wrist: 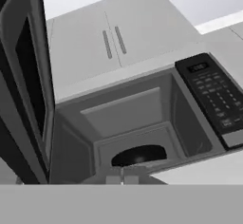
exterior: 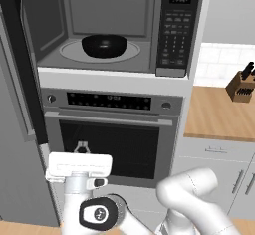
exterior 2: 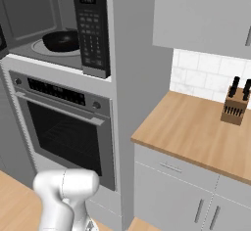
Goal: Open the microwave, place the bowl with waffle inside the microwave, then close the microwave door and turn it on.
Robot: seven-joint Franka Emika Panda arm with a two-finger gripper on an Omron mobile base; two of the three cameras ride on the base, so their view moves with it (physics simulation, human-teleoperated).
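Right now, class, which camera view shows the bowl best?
The left base view: the bowl sits whole on the turntable, seen head-on. The right base view catches it at an angle, beside the keypad panel. The hand view shows just its dark rim.

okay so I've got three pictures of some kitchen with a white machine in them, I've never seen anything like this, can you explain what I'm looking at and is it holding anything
The white machine is a robot arm on a driving base, in a computer-drawn kitchen. Two pictures come from cameras on that base, behind the arm, left and right. The third comes from a camera on its hand, looking up into the microwave. The microwave door stands open, and a black bowl sits inside on the turntable. Below is an oven; a knife block stands on the wooden counter. The gripper, seen in front of the oven, has its fingers shut and holds nothing.
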